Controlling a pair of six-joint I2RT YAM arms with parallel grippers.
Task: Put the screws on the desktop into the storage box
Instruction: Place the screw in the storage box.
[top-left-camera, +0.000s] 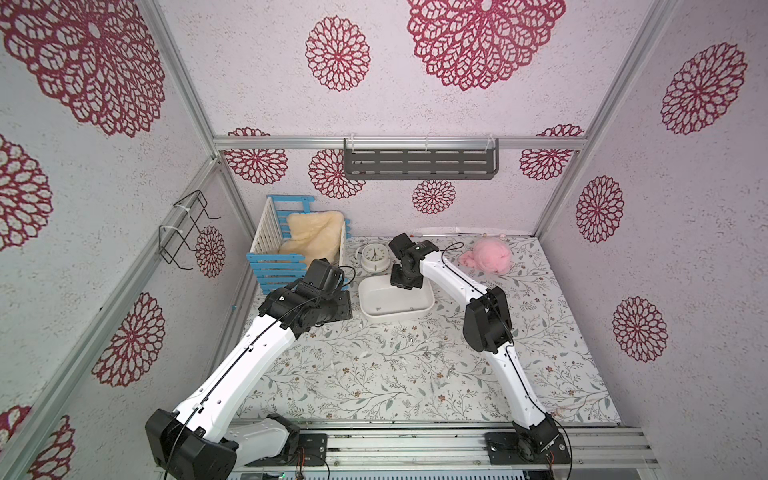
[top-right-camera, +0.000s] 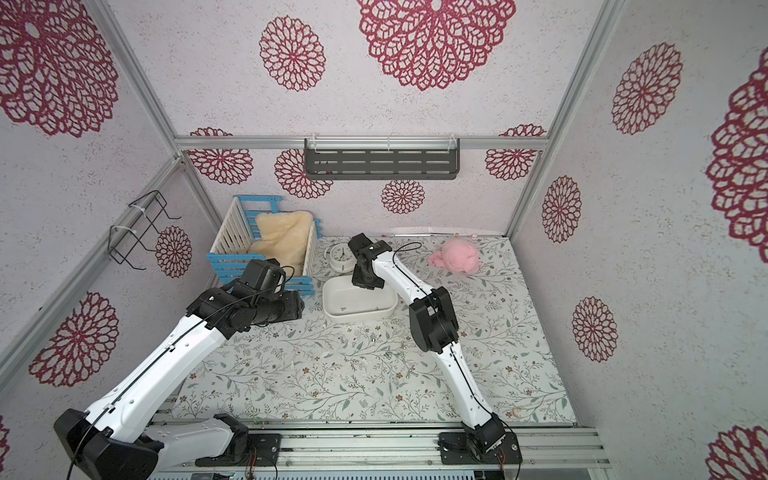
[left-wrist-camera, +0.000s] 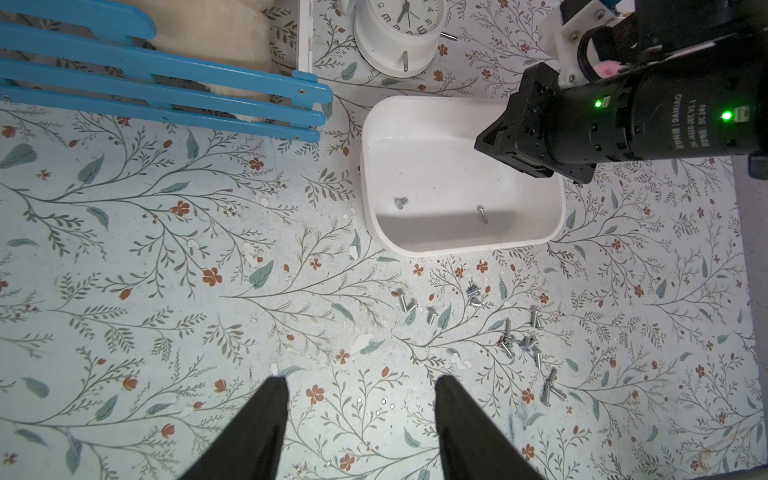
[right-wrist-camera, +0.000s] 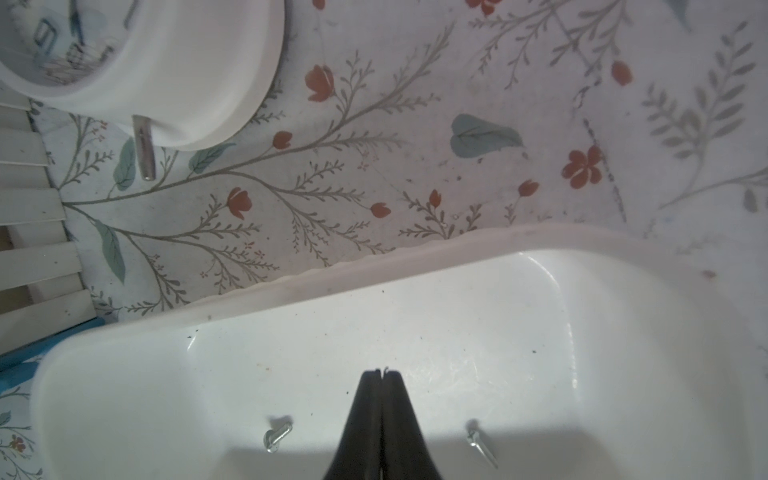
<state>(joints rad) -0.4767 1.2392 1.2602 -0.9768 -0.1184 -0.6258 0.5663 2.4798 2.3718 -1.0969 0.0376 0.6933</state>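
Vine-printed bench (left-wrist-camera: 166, 249), rosette walls. My right jaws hang pressed together over the white storage box (left-wrist-camera: 415, 248), which holds two screws (left-wrist-camera: 401, 203). The rest (left-wrist-camera: 519, 343) lie scattered just beside it, opposite the alarm clock (left-wrist-camera: 395, 37). My left jaws stand apart nearby.

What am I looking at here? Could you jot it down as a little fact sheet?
storage box: white, holds two screws
loose screws: scattered on the desktop beside the box
right gripper: shut, over the storage box
left gripper: open, empty, over the desktop
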